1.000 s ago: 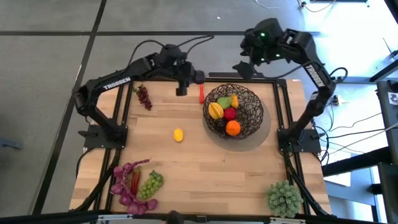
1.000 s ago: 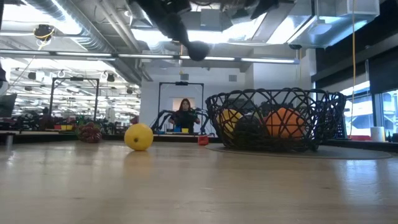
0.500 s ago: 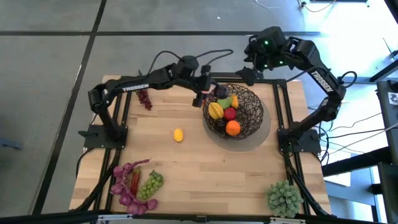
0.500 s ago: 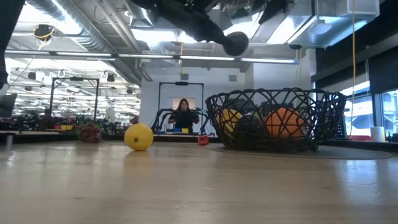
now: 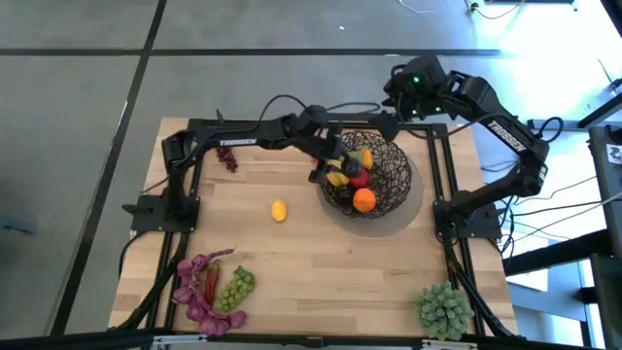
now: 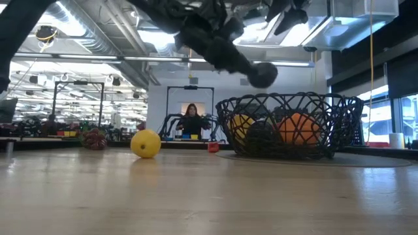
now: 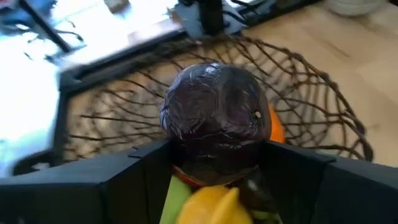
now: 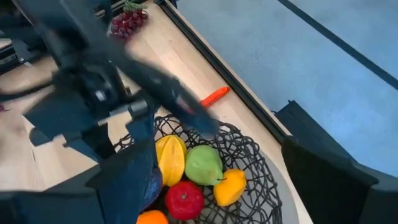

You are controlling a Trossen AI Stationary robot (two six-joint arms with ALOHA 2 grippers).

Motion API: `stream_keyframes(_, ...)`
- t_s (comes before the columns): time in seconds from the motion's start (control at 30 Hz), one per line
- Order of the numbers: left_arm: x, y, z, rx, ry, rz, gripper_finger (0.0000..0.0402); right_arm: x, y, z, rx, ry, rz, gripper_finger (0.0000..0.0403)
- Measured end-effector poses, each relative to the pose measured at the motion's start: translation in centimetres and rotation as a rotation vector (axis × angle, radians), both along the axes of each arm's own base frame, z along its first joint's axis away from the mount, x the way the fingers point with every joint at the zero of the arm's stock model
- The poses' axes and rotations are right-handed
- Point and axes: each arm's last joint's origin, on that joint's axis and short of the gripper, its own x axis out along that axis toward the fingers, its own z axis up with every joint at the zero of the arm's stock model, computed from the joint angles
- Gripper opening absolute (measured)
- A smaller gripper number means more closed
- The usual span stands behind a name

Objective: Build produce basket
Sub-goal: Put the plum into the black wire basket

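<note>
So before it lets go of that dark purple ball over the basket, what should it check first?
1. Grip: left pincer is closed on the dark purple fruit: ok.
2. Position: in the high view the fruit is over the basket, inside its rim: ok.
3. Height: the low view shows the fruit above the basket rim, not touching it: ok.
4. Room inside: the orange, red apple and yellow fruit already fill the middle; whether a free spot lies right below: cannot tell.
5. Other arm: right pincer is open and back beyond the basket's far side, out of the way: ok.
6. Leftovers: lemon and green grapes still on the table: not ok.
</note>
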Motion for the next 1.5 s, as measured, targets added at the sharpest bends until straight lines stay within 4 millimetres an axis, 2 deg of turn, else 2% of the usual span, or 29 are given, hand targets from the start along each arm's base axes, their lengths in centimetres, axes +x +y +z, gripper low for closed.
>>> stream_keyframes(0.13,0.6,-0.4,-2.1,-0.055,0.082,-0.011,0.0196,-0.1,0.1,-0.1,0.013,-0.009,-0.015,0.0344)
stream_keyframes(0.4,1.4,-0.4,-4.7,0.021,0.168,0.075,0.0196,-0.1,0.1,0.1,0.0,-0.029,-0.015,0.0344)
stream_keyframes(0.83,1.4,-0.6,-4.9,0.027,0.191,0.09,0.0196,-0.1,0.1,0.1,-0.001,-0.029,-0.014,0.0344)
stream_keyframes(1.17,1.8,-1.3,-4.8,0.095,0.206,0.204,0.0197,-0.1,0.1,0.1,0.0,-0.029,-0.014,0.0344)
stream_keyframes(1.5,1.7,-1.4,-4.9,0.088,0.21,0.194,0.0197,-0.1,0.1,0.1,0.001,-0.025,-0.013,0.0344)
